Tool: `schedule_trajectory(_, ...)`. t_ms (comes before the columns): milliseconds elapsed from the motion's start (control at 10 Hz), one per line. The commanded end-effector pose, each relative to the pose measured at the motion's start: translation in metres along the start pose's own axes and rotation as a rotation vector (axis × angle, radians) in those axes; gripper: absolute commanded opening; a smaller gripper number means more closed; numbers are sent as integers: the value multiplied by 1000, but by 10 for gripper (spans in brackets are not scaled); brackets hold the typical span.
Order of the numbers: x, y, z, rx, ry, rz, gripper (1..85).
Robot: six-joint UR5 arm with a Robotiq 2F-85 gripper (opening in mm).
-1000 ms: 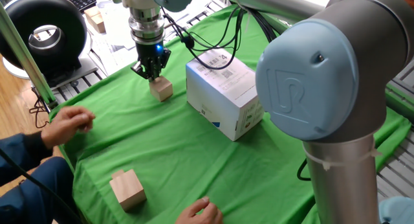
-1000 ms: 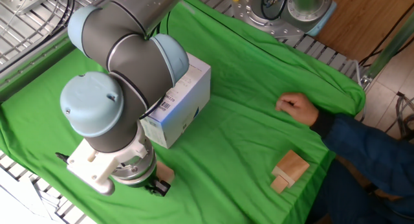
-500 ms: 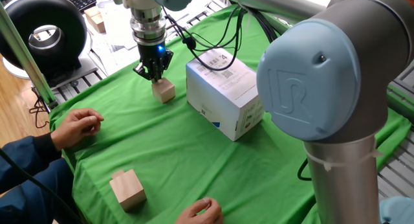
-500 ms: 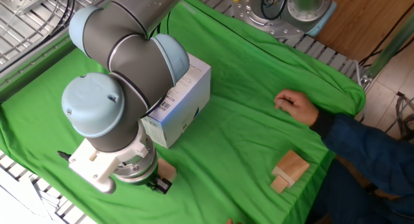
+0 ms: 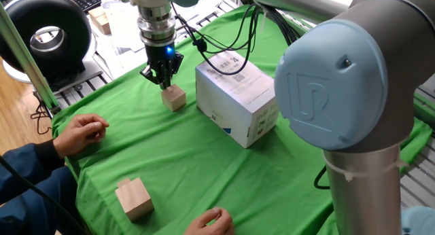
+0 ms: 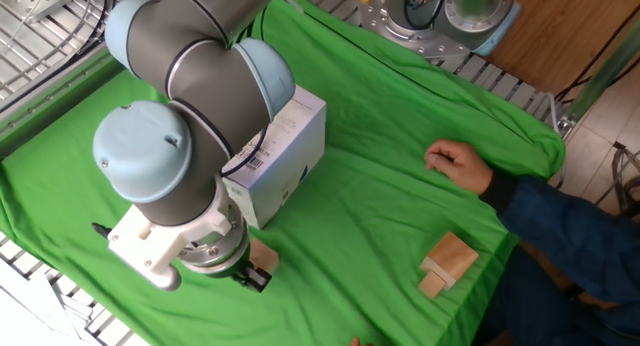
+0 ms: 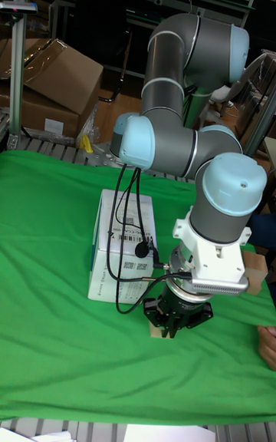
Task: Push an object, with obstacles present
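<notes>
The object, a small pale wooden cube [image 5: 174, 97], sits on the green cloth just left of the obstacle, a large white cardboard box [image 5: 238, 96] with barcode labels. My gripper [image 5: 163, 82] points straight down, shut, with its fingertips against the cube's far upper edge and nothing held. In the other fixed view the cube [image 6: 264, 256] peeks out beside the gripper [image 6: 250, 278], close under the box [image 6: 290, 151]. From the tall fixed view the gripper [image 7: 172, 325] hides most of the cube, in front of the box [image 7: 123, 246].
A bigger light wooden block [image 5: 134, 198] stands near the front left of the cloth [image 5: 183, 160]. A person's hands [image 5: 81, 132] rest on the cloth at the left edge and at the front edge [image 5: 211, 223]. A black round device [image 5: 47, 34] sits beyond the table's left corner.
The gripper and the cube have slid a little to the right and nearer, along the box's left side. The person's left hand shifted slightly.
</notes>
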State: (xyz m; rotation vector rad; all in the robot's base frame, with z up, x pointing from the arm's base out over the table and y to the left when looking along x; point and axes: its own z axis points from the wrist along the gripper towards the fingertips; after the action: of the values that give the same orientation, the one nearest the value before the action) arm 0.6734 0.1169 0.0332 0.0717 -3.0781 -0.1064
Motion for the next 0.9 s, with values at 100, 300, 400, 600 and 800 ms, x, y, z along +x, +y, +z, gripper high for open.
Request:
schedule_trajectory(100,11,10,-3,-35,3,28,190)
schedule_trajectory(300,18,12,-4,-41,6,34,183)
schedule_trajectory(400,22,14,-3,-47,4,38,183)
schedule_trajectory(600,29,16,-3,-50,3,41,180)
schedule_trajectory(800,35,17,0,-51,-5,43,170)
